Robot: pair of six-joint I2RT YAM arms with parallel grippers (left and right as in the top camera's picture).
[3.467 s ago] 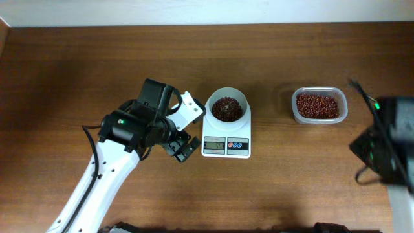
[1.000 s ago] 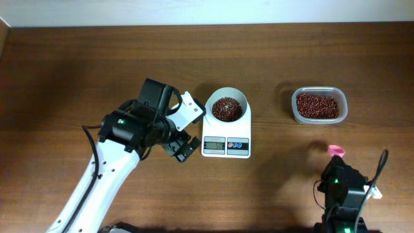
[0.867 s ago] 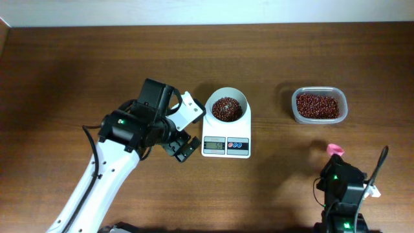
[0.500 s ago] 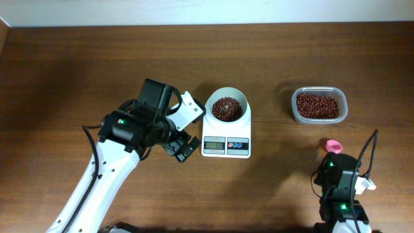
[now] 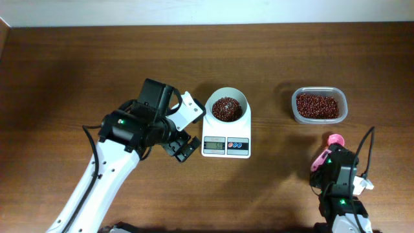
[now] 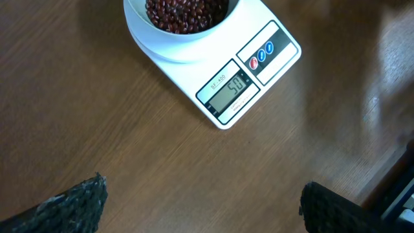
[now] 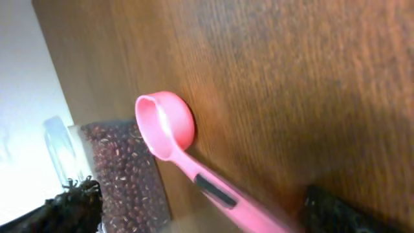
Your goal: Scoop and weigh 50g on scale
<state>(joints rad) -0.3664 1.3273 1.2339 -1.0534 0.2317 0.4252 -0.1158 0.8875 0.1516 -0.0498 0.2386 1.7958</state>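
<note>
The white scale (image 5: 226,144) stands mid-table and carries a white bowl (image 5: 240,99) of red-brown beans (image 5: 227,108). In the left wrist view the scale (image 6: 259,71) has a lit display (image 6: 229,92) reading 50, and the beans (image 6: 184,10) cover the bottom of the bowl (image 6: 155,45). My left gripper (image 5: 193,129) hangs open just left of the scale, and nothing lies between its fingers (image 6: 71,207). A pink scoop (image 5: 331,144) lies on the table below the tub. My right gripper (image 7: 207,217) is open, with the scoop's handle (image 7: 213,188) between its spread fingers (image 7: 343,213), untouched.
A clear plastic tub (image 5: 294,115) of more beans (image 5: 317,105) sits at the right, just beyond the scoop's head (image 7: 165,123). In the right wrist view its beans (image 7: 123,168) show at the left. Bare brown wood surrounds the scale.
My right arm has moved down to the table with the pink scoop. Its jaws have gone from shut on the handle to wide open. The left arm has not moved.
</note>
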